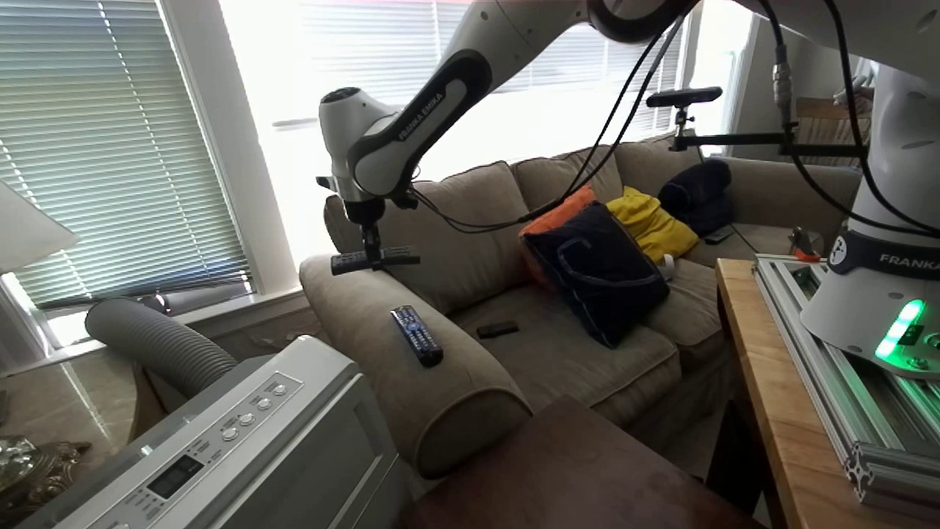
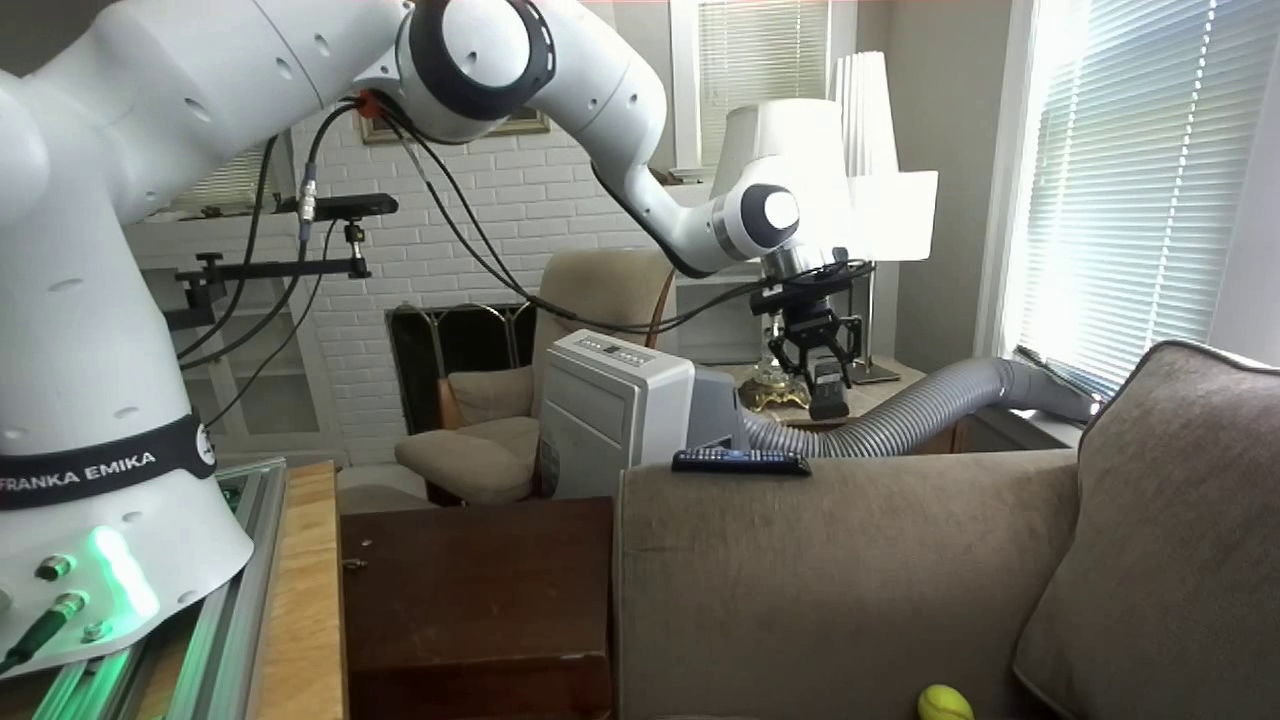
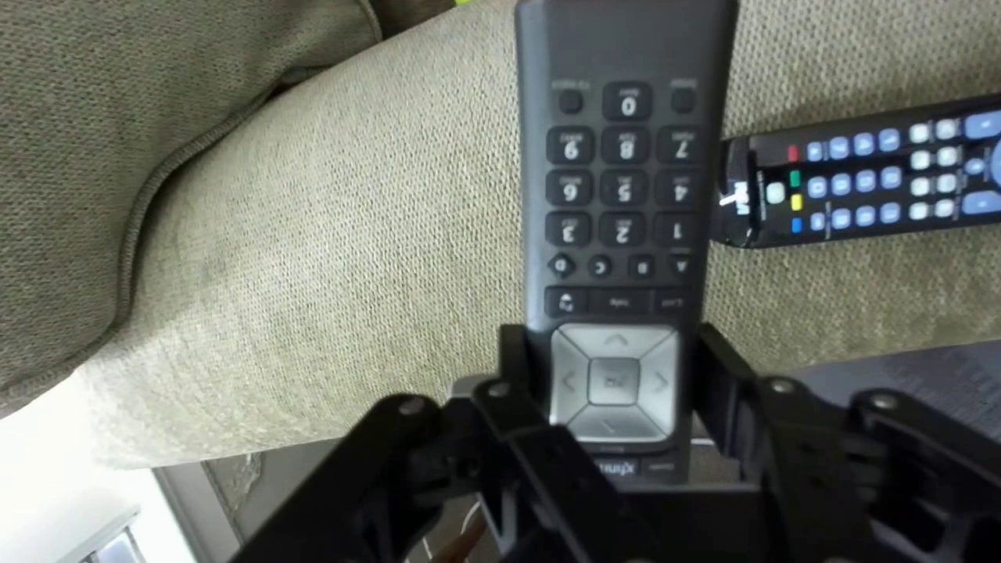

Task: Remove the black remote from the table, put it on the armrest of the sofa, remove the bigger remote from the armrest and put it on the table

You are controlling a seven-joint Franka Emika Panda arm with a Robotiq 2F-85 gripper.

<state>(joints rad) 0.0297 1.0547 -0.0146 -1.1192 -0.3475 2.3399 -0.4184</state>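
Note:
My gripper (image 3: 612, 361) is shut on a dark grey remote (image 3: 623, 188) with a silver pad, pinched by its long sides. It hangs above the rear part of the armrest (image 1: 367, 316) in an exterior view. A glossy remote with rows of pale buttons (image 1: 417, 336) lies on the front half of that armrest; in the wrist view it is partly cut off. On the seat of the sofa (image 1: 543, 367) rests a smaller plain dark remote (image 1: 498, 329). Which is the task's black remote and which the bigger remote, I cannot tell. The table (image 1: 580, 470) stands before the armrest.
A white portable air conditioner (image 1: 294, 426) with a grey hose (image 1: 169, 342) stands beside the armrest. Back cushions (image 1: 470, 228) rise near the gripper. Pillows (image 1: 595, 272) and a tennis ball (image 2: 943, 703) are on the sofa. A lamp (image 2: 790, 150) stands behind the gripper.

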